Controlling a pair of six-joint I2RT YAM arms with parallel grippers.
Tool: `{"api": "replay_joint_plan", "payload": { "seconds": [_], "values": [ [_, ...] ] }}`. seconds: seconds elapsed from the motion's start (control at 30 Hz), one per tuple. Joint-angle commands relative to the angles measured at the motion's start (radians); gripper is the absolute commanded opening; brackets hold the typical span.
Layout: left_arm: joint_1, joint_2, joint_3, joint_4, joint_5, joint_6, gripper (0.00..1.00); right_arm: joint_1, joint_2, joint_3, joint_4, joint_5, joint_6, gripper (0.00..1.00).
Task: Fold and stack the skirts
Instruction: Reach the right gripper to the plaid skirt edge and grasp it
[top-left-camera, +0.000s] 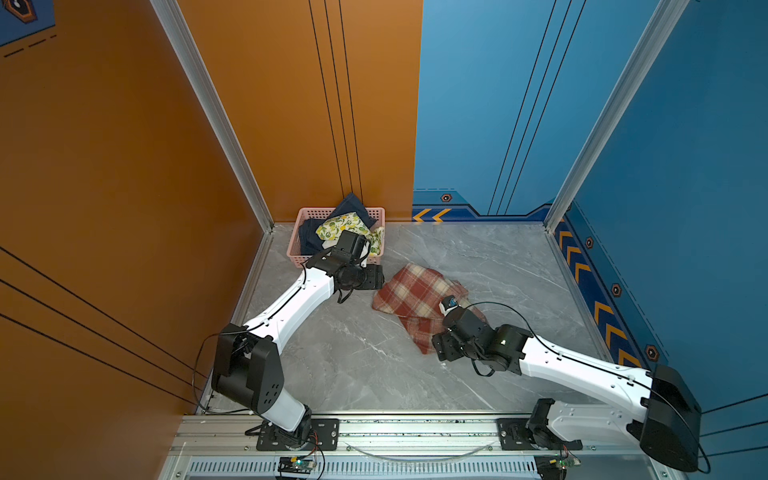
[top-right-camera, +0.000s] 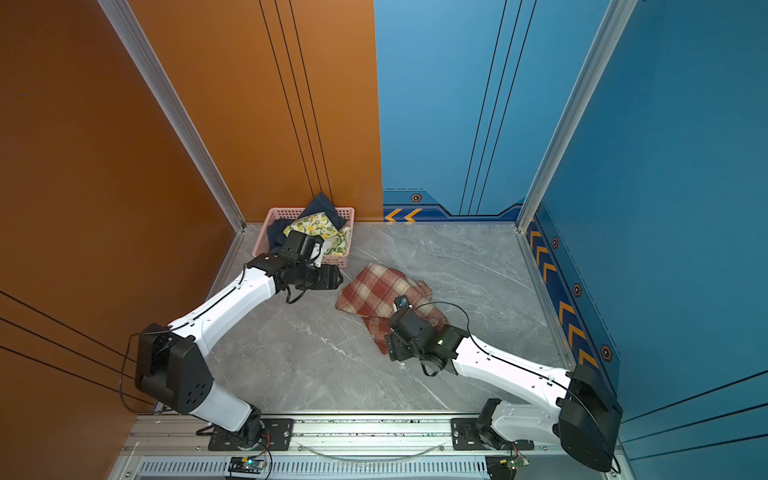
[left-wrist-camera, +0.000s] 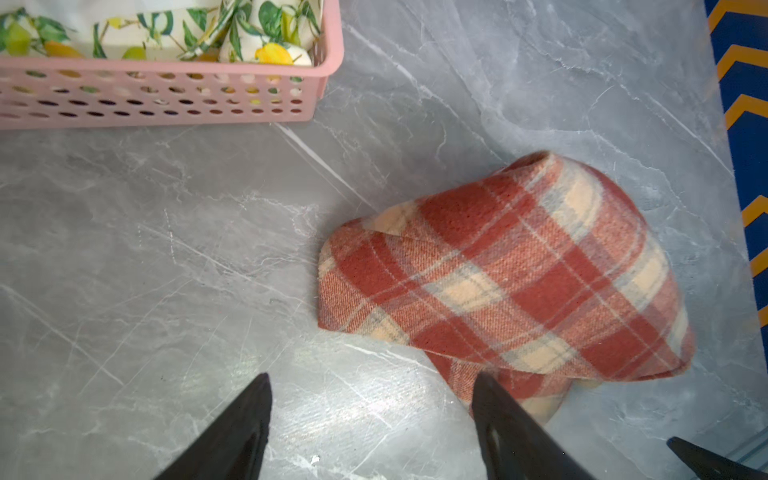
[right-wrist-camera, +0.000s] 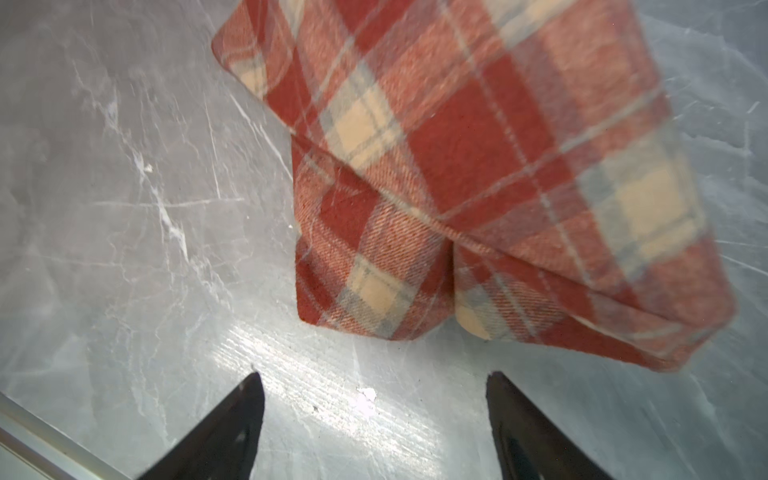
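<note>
The left gripper (left-wrist-camera: 371, 419) is hanging wide open over bare grey marble, gripping nothing. An edge of the plaid skirt (left-wrist-camera: 511, 274) is showing just past one of its fingertips. The right gripper (right-wrist-camera: 374, 415) is likewise standing wide open and empty above the surface (top-left-camera: 353, 357), with a corner of the same skirt lying just ahead of its tips.

That skirt is woolly, checked in rust-red and cream. It is lying loosely folded near the middle of the surface, its layers overlapping unevenly.

A pink perforated basket (top-left-camera: 318, 213) is sitting in the surface's far left corner. It is holding the lemon-print skirt (top-left-camera: 338, 226), white with green leaves, bunched on top of the dark blue denim skirt (top-left-camera: 309, 241). One point of the denim is sticking up over the basket's back rim.
</note>
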Motion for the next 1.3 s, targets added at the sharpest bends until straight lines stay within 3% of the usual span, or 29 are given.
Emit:
{"api": "replay_joint_plan", "payload": {
  "seconds": [0.0,0.43,0.57,0.67,0.8,0.87,0.97,1.13,1.27],
  "values": [
    [0.019,-0.033,-0.021,-0.022,-0.016,0.023,0.77,0.03,0.081,0.055,0.012,0.014,-0.042,0.79],
    [0.023,-0.04,-0.036,-0.02,-0.05,0.042,0.85,0.056,0.304,0.113,0.088,-0.011,-0.088,0.67],
    [0.023,-0.051,-0.037,-0.018,-0.07,0.044,0.92,0.06,0.358,0.113,0.111,-0.017,-0.085,0.66],
    [0.023,-0.051,-0.034,-0.017,-0.069,0.043,0.93,0.059,0.394,0.123,0.122,-0.018,-0.09,0.57],
    [0.021,-0.048,-0.032,-0.017,-0.062,0.047,0.92,0.038,0.41,0.128,0.126,-0.009,-0.09,0.3],
    [0.016,-0.049,-0.033,-0.017,-0.062,0.056,0.91,0.026,0.379,0.119,0.126,-0.002,-0.091,0.14],
    [0.003,-0.058,-0.037,-0.015,-0.066,0.085,0.89,0.007,0.279,0.093,0.117,0.011,-0.094,0.0],
    [-0.02,-0.073,-0.049,-0.005,-0.062,0.138,0.88,-0.057,0.054,0.06,0.075,-0.004,-0.105,0.0],
    [-0.023,-0.074,-0.059,0.002,-0.032,0.154,0.81,-0.13,-0.124,0.06,0.041,-0.031,-0.113,0.0]
  ]
}}
